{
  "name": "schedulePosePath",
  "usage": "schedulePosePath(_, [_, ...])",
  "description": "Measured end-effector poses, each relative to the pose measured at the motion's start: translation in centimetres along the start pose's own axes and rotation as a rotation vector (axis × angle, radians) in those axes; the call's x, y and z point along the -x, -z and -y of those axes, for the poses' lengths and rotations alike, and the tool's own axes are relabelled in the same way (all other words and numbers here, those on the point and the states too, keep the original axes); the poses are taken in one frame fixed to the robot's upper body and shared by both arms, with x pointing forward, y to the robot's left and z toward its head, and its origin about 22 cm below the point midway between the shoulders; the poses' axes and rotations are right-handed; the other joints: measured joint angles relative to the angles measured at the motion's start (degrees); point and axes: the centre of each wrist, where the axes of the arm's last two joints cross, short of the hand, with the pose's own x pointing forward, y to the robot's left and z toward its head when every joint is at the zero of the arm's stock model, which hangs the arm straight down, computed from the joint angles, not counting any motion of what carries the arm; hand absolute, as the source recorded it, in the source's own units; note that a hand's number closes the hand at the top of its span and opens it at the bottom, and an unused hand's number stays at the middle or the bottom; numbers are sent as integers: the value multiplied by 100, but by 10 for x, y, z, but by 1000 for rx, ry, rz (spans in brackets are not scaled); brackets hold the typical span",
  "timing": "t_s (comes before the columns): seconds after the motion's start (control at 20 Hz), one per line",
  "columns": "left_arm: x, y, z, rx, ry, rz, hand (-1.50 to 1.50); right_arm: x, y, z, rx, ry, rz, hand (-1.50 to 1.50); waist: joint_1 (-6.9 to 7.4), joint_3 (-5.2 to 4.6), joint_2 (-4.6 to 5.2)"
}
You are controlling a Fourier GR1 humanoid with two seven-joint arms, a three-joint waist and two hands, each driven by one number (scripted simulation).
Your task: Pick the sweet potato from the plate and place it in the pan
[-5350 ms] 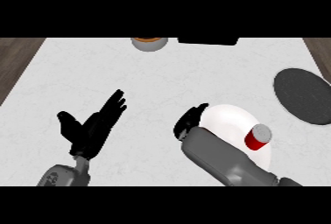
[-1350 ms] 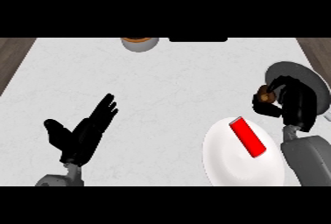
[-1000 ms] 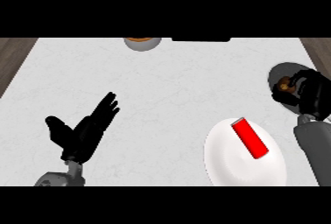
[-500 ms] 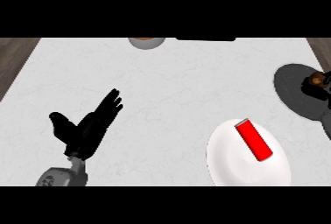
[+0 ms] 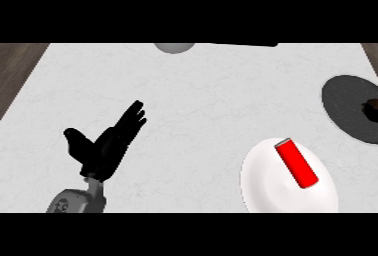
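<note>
Resting lower left: one left robot hand, fingers spread. One white plate lower right (one red can on it). One dark pan at right edge.

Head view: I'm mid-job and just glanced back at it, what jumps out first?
The bright red can lying on the white plate at the lower right catches the eye first. Next comes the left hand, black, open and resting at the lower left of the pale counter. At the right edge sits the dark pan, with a small brownish thing, probably the sweet potato, barely showing in it.
</note>
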Motion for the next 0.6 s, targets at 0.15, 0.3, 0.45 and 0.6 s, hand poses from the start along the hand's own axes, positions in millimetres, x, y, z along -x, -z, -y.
schedulePosePath(0.15, [-2, 1, 1, 11, 5, 1, 0, 6, -3, -3, -79, -23, -37, -150, 49, 8, 14])
schedulePosePath(0.3, [-1, 1, 2, 10, 5, 1, 0, 5, -2, -2, -115, 20, -47, -150, 47, 19, 18])
schedulePosePath(0.45, [-2, 2, 4, 2, -3, 3, 0, -1, 0, -4, -115, 135, -37, -150, -2, 31, 5])
schedulePosePath(0.6, [0, -1, 1, -9, -6, -1, 0, -6, 4, -1, -87, 281, -32, -150, -51, 37, -17])
